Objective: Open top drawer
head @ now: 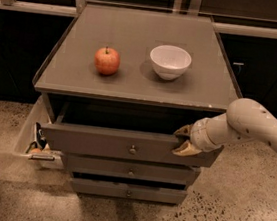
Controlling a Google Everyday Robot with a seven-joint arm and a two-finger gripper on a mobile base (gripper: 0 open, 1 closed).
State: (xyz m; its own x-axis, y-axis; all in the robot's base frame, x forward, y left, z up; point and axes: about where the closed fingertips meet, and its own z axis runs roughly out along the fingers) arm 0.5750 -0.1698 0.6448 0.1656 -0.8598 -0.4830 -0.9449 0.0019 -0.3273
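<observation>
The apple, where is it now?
In the camera view, the apple sits left on the cabinet top, beside the white bowl; the gripper is below, at the right front edge of the top drawer.

Dim room, speckled floor (236,215).
Dark cupboards (13,67) behind and beside grey cabinet (132,81); gripper (184,141) at cabinet's front right.

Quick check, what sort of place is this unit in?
Likely a kitchen or break room: an apple and white bowl on a grey drawer unit, dark cabinets behind. The hand is at the right end of the top drawer.
</observation>
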